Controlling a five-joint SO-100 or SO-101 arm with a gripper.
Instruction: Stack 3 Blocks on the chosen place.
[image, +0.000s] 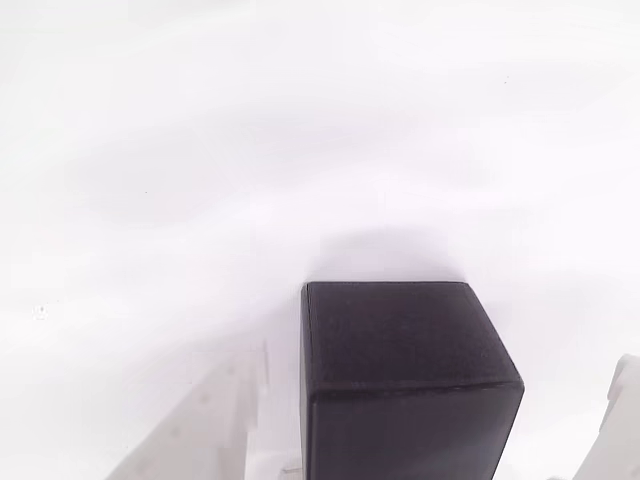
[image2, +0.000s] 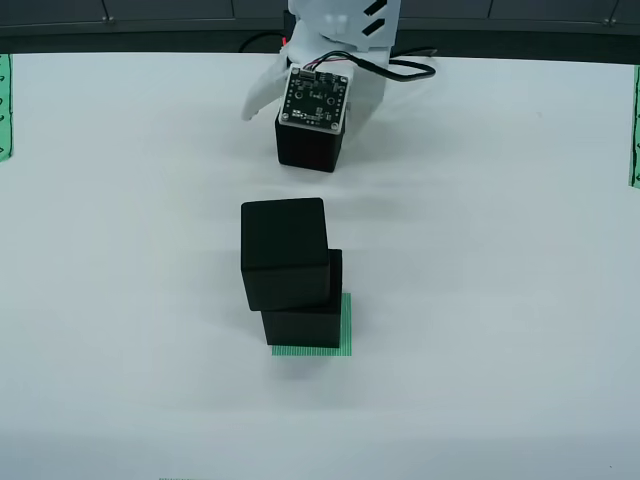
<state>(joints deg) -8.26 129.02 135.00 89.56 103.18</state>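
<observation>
**Two Cubes Stacked, Third in the Jaws**

Seen from above, two black cubes (image2: 288, 275) stand stacked on the striped patch (image2: 345, 330) mid-desk, the upper one skewed and overhanging. Near the desk's far edge the gripper (image2: 310, 140) straddles the third cube (image2: 308, 148). In the view riding on the gripper, white fingers (image: 215, 410) flank that cube (image: 405, 380) — apparently spread, not gripping it.

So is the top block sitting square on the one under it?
No. In the view from above, the top block rests on the lower block but is shifted left, overhanging it and slightly twisted. The lower block stands on the striped patch.
</observation>
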